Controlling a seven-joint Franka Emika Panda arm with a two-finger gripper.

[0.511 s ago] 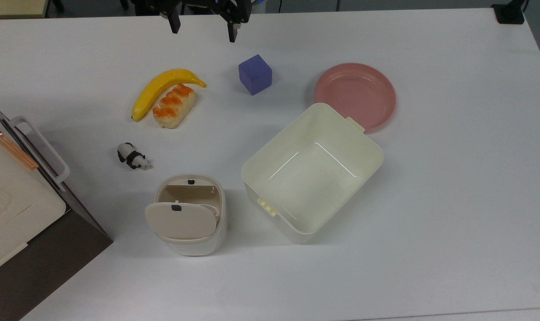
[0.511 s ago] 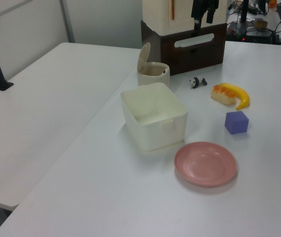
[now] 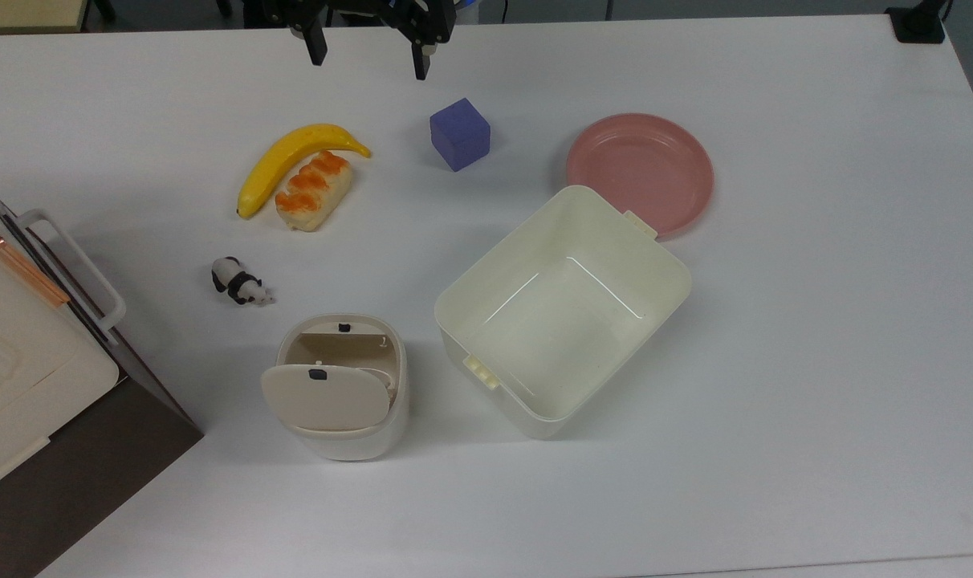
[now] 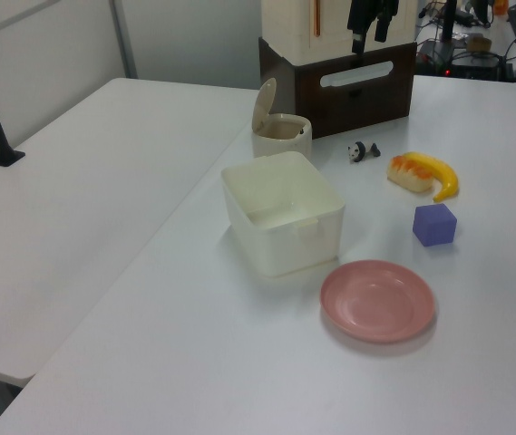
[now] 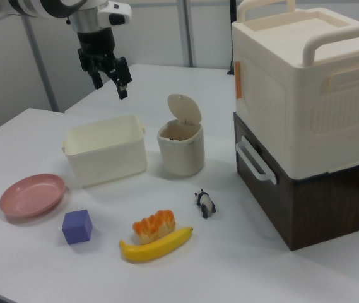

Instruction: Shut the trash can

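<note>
**Lid up, gripper high and far from the bin**

Jaws: spread wide, nothing between them. The gripper (image 3: 368, 58) hangs above the table at the top view's upper edge, fingers pointing down; in the right view (image 5: 110, 77) it sits well above the tabletop, clear of the tub. No contact with anything.

Nearest below it in the top view: purple cube (image 3: 459, 133) and banana (image 3: 294, 160), the banana touching a glazed bread roll (image 3: 314, 190). Pink plate (image 3: 640, 172) lies to the top view's right, its edge just beside a corner of the large cream lidless tub (image 3: 647, 250). Toy panda (image 3: 238, 282) stands between the roll and the bin.

Trash can (image 3: 344, 387): small, cream, rounded-square, on the table just beside the tub at the top view's lower centre, well apart from the gripper. Its hinged lid (image 5: 184, 108) stands up nearly vertical in the right view, opening exposed. Task not yet started.

Handling, as a judgement: thin moulded plastic, looks light and empty, smooth-sided, so likely to skid or tip if shoved sideways. No grip needed; best to press on the lid's outer face near its free edge and swing it down toward the rim, pushing downward rather than across. A small dark button (image 3: 344, 327) shows on the front rim, probably the latch; lid may need a firm final press to catch.

Stacked storage boxes (image 5: 299, 95) stand close by, to the right view's right of the bin; the approach wants to stay clear of them.
</note>
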